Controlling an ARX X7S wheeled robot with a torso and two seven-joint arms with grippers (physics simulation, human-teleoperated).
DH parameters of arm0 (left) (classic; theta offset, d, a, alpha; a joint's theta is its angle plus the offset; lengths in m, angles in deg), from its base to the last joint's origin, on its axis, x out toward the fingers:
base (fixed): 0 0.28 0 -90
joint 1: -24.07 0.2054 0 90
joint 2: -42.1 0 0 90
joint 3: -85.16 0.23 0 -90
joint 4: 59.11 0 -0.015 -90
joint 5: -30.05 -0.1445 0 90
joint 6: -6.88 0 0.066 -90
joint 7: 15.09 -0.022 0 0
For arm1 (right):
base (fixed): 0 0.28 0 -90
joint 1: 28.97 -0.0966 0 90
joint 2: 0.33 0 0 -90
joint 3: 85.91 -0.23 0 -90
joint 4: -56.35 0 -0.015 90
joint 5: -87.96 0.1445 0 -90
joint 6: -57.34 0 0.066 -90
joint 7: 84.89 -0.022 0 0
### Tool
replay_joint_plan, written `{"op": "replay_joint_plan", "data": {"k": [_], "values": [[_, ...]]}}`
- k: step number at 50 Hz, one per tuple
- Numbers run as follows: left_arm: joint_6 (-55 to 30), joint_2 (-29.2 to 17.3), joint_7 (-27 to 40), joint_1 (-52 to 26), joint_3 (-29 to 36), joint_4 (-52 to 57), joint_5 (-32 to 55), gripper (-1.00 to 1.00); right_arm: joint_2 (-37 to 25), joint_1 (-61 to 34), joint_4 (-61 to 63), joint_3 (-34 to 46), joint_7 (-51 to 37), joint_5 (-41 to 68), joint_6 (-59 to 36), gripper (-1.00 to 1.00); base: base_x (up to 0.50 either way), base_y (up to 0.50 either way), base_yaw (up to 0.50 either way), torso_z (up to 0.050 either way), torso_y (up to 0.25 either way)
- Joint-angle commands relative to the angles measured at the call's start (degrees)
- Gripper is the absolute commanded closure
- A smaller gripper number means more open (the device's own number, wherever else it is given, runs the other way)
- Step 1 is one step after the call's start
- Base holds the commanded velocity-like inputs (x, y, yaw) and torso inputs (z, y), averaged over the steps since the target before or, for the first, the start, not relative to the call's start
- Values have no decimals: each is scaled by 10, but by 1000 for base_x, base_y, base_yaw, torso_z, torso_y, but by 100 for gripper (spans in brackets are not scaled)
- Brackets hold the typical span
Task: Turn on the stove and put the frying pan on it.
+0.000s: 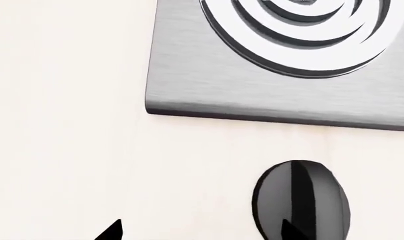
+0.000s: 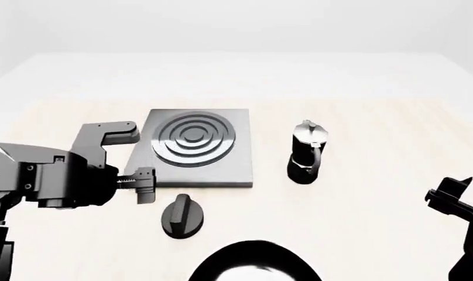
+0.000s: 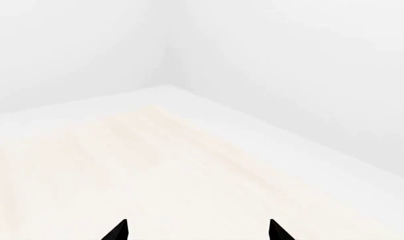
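The stove (image 2: 196,153), a flat square grey plate with a round burner (image 2: 194,140) of concentric rings, lies flat on the pale table (image 2: 362,199) just ahead of the left gripper (image 2: 147,185). Its separate black round knob (image 2: 182,215) sits on the table apart from the plate's near edge, close beside the left gripper and slightly nearer the robot. In the left wrist view the knob (image 1: 301,200) appears at the lower right, one fingertip (image 1: 292,231) overlapping it in the picture and the other (image 1: 112,231) well to the side. The jaws stand apart, holding nothing.

The frying pan (image 2: 256,263) shows only as a black rim with a pale glossy inside at the near edge of the head view, beyond the knob from the left gripper. Its handle is out of view.

A black-and-silver moka pot (image 2: 307,153) stands upright past the stove's far side from the left gripper.

The right gripper (image 3: 198,232) hangs over bare table, well apart from everything, its fingertips spread and empty.
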Motion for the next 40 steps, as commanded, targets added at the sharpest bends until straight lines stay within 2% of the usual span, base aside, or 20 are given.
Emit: {"op": "replay_joint_plan", "data": {"k": [1, 23, 40], "values": [[-3, -8, -76, -5, 29, -10, -28, -100, 0, 0, -4, 3, -2, 1, 2, -100, 0, 0, 0, 0, 0], [36, -39, -301, -31, 123, -46, -153, -100, -2, -3, -6, 8, -5, 3, -2, -100, 0, 0, 0, 0, 0], [47, -34, -376, -32, 168, -51, -181, -100, -5, -6, -6, 13, -7, 5, -8, -100, 0, 0, 0, 0, 0]]}}
